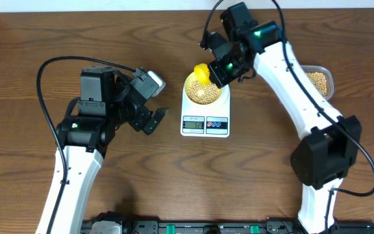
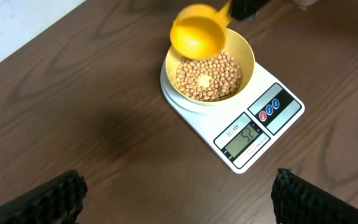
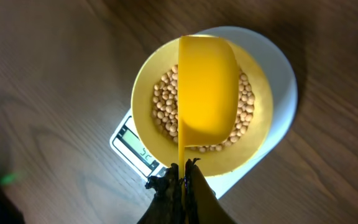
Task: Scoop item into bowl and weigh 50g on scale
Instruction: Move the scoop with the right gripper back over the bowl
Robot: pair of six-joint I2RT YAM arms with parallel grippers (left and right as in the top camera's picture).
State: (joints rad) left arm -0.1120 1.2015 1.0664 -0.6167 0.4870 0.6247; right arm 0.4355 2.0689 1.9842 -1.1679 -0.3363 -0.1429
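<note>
Just one scoop (image 2: 197, 36) hangs over one bowl (image 2: 246, 55), one scale (image 2: 267, 81).

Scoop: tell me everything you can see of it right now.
The scoop is bright yellow and smooth like plastic: a rounded cup on a thin flat handle. The right pincer is shut on the handle's end, and nothing else visibly touches it. It is held above the bowl of beans on the scale. Whether its cup holds any beans cannot be told.
</note>
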